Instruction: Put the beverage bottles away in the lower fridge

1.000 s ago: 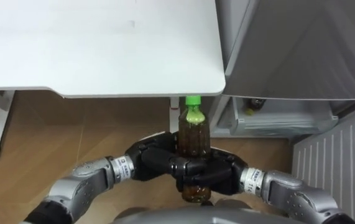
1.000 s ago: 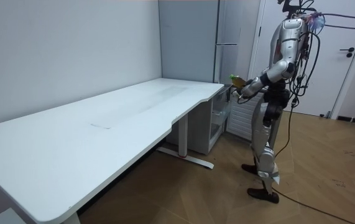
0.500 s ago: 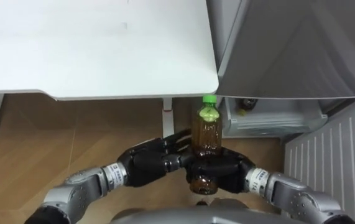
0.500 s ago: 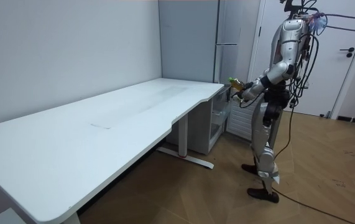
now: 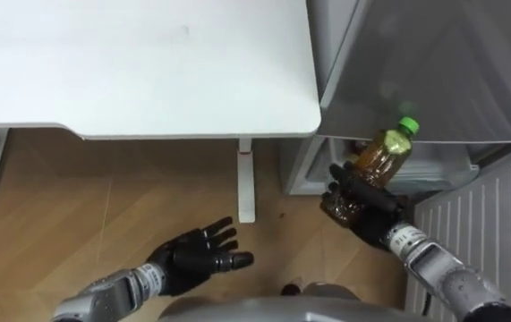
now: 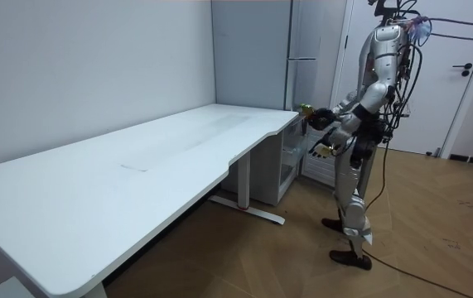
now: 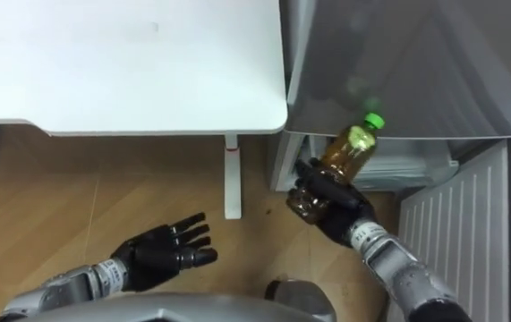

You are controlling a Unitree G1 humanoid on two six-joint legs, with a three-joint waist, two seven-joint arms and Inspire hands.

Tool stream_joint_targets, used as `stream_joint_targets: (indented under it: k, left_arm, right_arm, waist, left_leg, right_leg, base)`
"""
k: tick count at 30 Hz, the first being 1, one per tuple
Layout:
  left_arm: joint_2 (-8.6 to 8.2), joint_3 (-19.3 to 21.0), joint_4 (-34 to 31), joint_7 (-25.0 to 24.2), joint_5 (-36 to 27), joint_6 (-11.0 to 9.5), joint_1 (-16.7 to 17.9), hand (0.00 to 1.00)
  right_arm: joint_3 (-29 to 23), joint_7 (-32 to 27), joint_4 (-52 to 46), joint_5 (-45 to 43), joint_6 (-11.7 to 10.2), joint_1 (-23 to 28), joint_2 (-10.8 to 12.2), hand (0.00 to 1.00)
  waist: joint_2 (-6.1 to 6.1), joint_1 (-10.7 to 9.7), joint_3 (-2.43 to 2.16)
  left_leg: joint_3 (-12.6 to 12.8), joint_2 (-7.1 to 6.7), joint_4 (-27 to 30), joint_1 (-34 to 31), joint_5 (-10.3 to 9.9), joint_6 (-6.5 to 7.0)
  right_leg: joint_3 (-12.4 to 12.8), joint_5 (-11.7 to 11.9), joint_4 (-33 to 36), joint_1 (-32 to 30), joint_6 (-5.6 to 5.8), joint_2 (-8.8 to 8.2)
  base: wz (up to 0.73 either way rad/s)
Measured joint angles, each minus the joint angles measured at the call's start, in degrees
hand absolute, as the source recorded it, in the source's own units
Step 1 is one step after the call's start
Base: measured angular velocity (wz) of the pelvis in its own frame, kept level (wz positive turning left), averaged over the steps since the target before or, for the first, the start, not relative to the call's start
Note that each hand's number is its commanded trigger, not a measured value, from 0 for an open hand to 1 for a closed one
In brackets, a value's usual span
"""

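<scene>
One-handed, grips the bottle (image 5: 382,154) in the curled right hand (image 5: 361,210) just off the table's (image 5: 148,72) near right corner, cap tilted toward the open lower fridge (image 5: 443,165) close ahead, left hand (image 5: 192,259) spread, empty, farther back.

The base of the bottle (image 5: 383,154) sticks out below the right hand's fingers; the lower fridge (image 5: 434,175) is mostly behind the grey panel (image 5: 434,72) (contents unreadable); the bench (image 5: 148,72) runs off top and left edges

Long white desk (image 6: 137,165), wood floor (image 6: 435,248), pale grey walls (image 6: 79,74), white door (image 6: 468,116)
</scene>
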Motion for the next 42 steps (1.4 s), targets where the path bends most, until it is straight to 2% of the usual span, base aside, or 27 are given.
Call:
stream_joint_targets:
  k: [2, 4, 9, 10, 11, 14, 17, 19, 23, 28, 33, 36, 39, 40, 42]
  left_arm:
    - [-1.44, 2.2, 1.7, 2.3, -0.4, 0.0, -1.4, 0.00]
    - [-2.22, 3.6, 2.1, 4.0, -1.6, 0.0, -1.9, 0.00]
    - [-4.34, 6.5, 3.2, 11.0, -3.6, 0.0, -3.6, 0.00]
    - [-4.99, 7.5, 3.2, 12.9, -4.2, 0.0, -4.0, 0.00]
    - [-5.39, 8.0, 3.1, 14.6, -5.7, 0.0, -4.6, 0.00]
    - [-5.86, 9.9, 3.0, 18.2, -8.8, 0.0, -5.6, 0.00]
    - [-6.19, 9.9, 3.1, 21.5, -11.9, -0.2, -6.9, 0.00]
    - [-6.27, 9.5, 3.1, 23.8, -13.1, -0.6, -7.0, 0.00]
    - [-6.74, 8.8, 3.0, 28.1, -13.6, -2.0, -8.1, 0.00]
    - [-7.07, 8.2, 2.6, 30.1, -13.5, -3.3, -9.1, 0.00]
    - [-6.71, 6.6, 0.3, 33.2, -13.7, -4.2, -9.4, 0.00]
    - [-6.78, 6.4, 0.1, 34.0, -13.7, -4.9, -9.6, 0.00]
    - [-6.87, 6.2, 0.5, 34.5, -13.7, -5.4, -10.6, 0.00]
    - [-6.90, 5.8, 0.7, 34.7, -13.7, -5.6, -11.3, 0.00]
    - [-6.73, 5.3, 0.3, 34.7, -13.7, -6.2, -11.5, 0.00]
  right_arm:
    - [-1.9, -3.2, 6.2, 1.0, 0.0, -4.8, 2.7, 1.00]
    - [-4.2, -5.4, 8.5, 1.4, -0.1, -6.9, 4.2, 1.00]
    - [-8.3, -10.4, 13.6, 4.4, -0.3, -11.7, 4.4, 1.00]
    - [-9.2, -11.5, 14.7, 5.9, -0.3, -13.0, 4.5, 1.00]
    - [-10.1, -12.8, 15.0, 8.2, -0.3, -14.0, 4.5, 1.00]
    - [-12.6, -14.0, 18.4, 10.9, -0.1, -17.4, 4.4, 1.00]
    - [-13.6, -15.0, 20.0, 13.6, -1.1, -19.1, 4.0, 1.00]
    - [-13.6, -15.5, 21.9, 14.4, -0.9, -20.2, 4.0, 1.00]
    - [-13.8, -18.6, 23.7, 14.8, -0.8, -22.1, 3.4, 1.00]
    - [-14.5, -21.9, 23.7, 14.8, -0.4, -25.8, 1.9, 1.00]
    - [-15.8, -23.9, 23.6, 14.8, -0.3, -29.6, 0.3, 1.00]
    - [-17.9, -25.7, 23.6, 14.8, -0.5, -31.2, -0.5, 1.00]
    - [-17.9, -27.4, 23.6, 14.7, -0.6, -33.0, -1.5, 1.00]
    - [-17.9, -27.7, 23.6, 14.7, -0.6, -33.6, -2.0, 1.00]
    - [-17.9, -28.0, 23.4, 14.3, -0.6, -33.8, -2.7, 1.00]
  waist:
    - [-1.71, 0.1, -0.04]
    - [-2.64, 0.1, 0.10]
    - [-3.42, 0.5, 0.38]
    - [-3.68, 1.0, 0.52]
    - [-4.28, 1.7, 0.85]
    - [-5.10, 2.3, 1.21]
    - [-5.35, 3.3, 1.38]
    - [-5.49, 3.7, 1.46]
    - [-5.82, 4.6, 1.69]
    - [-6.06, 4.7, 1.93]
    - [-6.04, 4.7, 1.98]
    - [-6.04, 4.7, 2.01]
    - [-6.26, 4.6, 2.23]
    - [-6.19, 4.6, 2.58]
    - [-6.14, 4.3, 2.70]
  left_leg:
    - [0.0, -0.20, 0.6, -2.7, 0.5, -0.04]
    - [-0.5, -0.13, 2.0, -5.1, 0.6, -0.05]
    - [-2.2, -0.41, 5.8, -11.5, 0.6, -0.02]
    - [-2.3, -0.40, 6.6, -13.2, 0.6, -0.02]
    - [-2.5, -0.41, 7.2, -14.9, 0.6, -0.02]
    - [-3.3, -0.38, 10.2, -19.8, 0.6, -0.02]
    - [-4.2, -0.33, 11.9, -23.9, 0.6, -0.04]
    - [-4.3, -0.34, 12.5, -25.4, 0.6, -0.02]
    - [-4.3, -1.36, 13.0, -28.7, 1.4, 0.52]
    - [-4.2, -2.27, 14.3, -33.6, 2.1, 1.10]
    - [-4.2, -2.37, 15.5, -37.7, 2.2, 1.39]
    - [-4.2, -2.65, 16.1, -39.4, 2.2, 1.53]
    - [-4.0, -3.12, 16.8, -41.3, 2.2, 1.64]
    - [-4.1, -3.27, 17.5, -42.0, 2.2, 1.64]
    - [-4.0, -3.41, 18.4, -43.2, 2.1, 1.72]
  right_leg:
    - [0.0, 0.2, 0.7, -2.7, -0.34, -0.36]
    - [-0.5, 0.7, 0.7, -4.2, -0.57, -0.47]
    - [-1.8, 1.3, 1.7, -8.6, -0.66, -1.18]
    - [-2.0, 1.6, 1.9, -10.1, -0.86, -1.27]
    - [-2.0, 1.7, 2.6, -11.9, -1.09, -1.38]
    - [-2.1, 2.0, 3.7, -15.5, -1.38, -1.49]
    - [-2.7, 2.7, 3.8, -18.6, -1.69, -1.51]
    - [-3.0, 2.9, 4.0, -19.8, -1.78, -1.67]
    - [-2.9, 3.0, 5.8, -23.7, -1.66, -3.11]
    - [-2.8, 3.1, 7.7, -28.6, -1.49, -4.32]
    - [-2.9, 4.0, 7.8, -32.0, -1.35, -4.47]
    - [-3.1, 3.9, 9.1, -33.9, -1.35, -5.16]
    - [-2.9, 3.6, 10.7, -36.3, -1.44, -5.71]
    - [-3.0, 3.4, 11.3, -36.9, -1.47, -6.04]
    - [-3.0, 3.1, 12.3, -38.0, -1.49, -6.36]
  base:
    - [0.00]
    - [0.14]
    - [0.19]
    - [0.08]
    - [0.08]
    - [0.14]
    - [0.10]
    - [0.10]
    - [0.06]
    - [0.08]
    - [0.01]
    - [0.06]
    - [0.01]
    - [0.07]
    - [0.09]
